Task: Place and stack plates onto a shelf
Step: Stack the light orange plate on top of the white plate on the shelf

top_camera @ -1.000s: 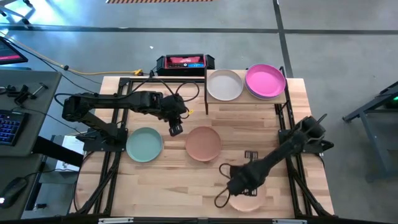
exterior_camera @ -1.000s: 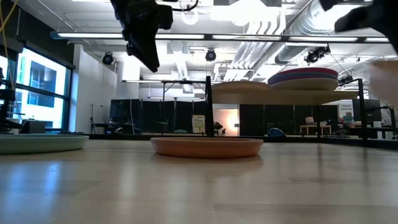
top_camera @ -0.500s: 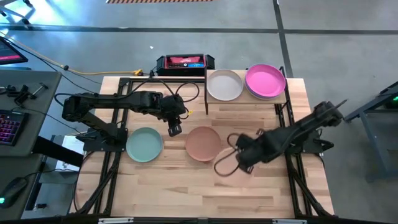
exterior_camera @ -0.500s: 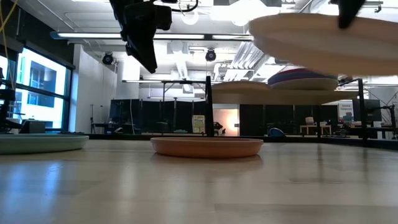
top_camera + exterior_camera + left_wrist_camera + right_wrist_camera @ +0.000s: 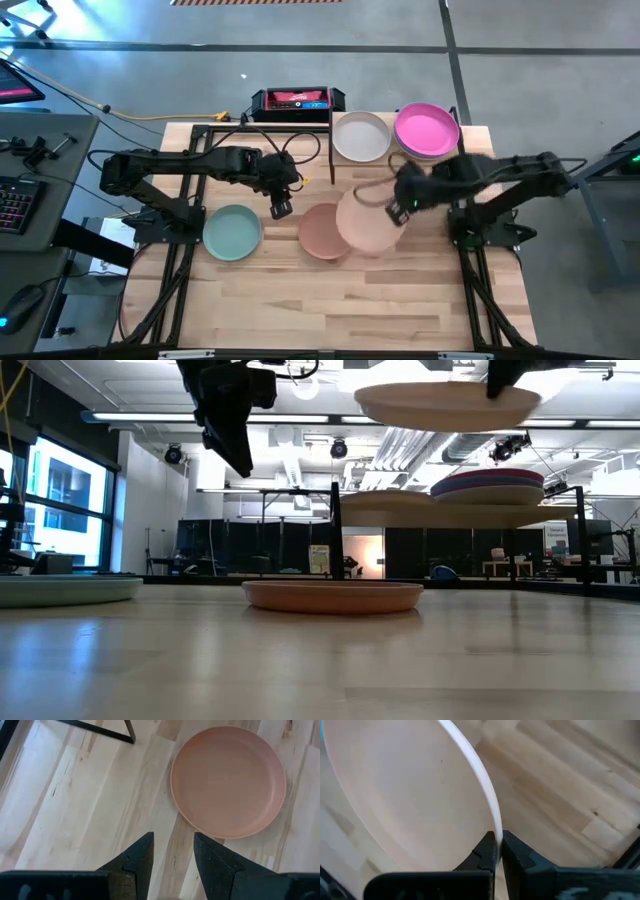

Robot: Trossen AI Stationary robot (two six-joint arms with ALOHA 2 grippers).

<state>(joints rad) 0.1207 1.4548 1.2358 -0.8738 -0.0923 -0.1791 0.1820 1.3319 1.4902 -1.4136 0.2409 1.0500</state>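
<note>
My right gripper (image 5: 400, 208) is shut on a peach plate (image 5: 368, 225), carried high over the table's middle (image 5: 447, 405). Seen from above, the plate overlaps the right side of a terracotta plate (image 5: 322, 232) that lies flat on the tabletop. A mint plate (image 5: 232, 232) lies to the left. My left gripper (image 5: 282, 208) hovers open above bare wood between those two plates (image 5: 172, 855). The shelf (image 5: 400, 168) stands at the far right and carries a cream plate (image 5: 361, 136) and a pink-topped stack (image 5: 427, 130). My right gripper pinches the peach plate's rim (image 5: 492, 822) on the plate's right side, one finger on the inner face and one on the outer. The fingers (image 5: 517, 855) come from the table's right. The plate is lifted clear and sits about level in the low view.
The shelf's black frame post (image 5: 331, 150) stands left of the cream plate. A black and red box (image 5: 297, 100) sits at the far edge. Bare wood lies along the near half of the table (image 5: 330, 300). Both arm bases flank the tabletop.
My right gripper has carried the peach plate from the table's near right part up and toward the far edge and the left. It is now over the terracotta plate's right side. In the low view the plate has risen and swung leftward. My left arm has kept still.
</note>
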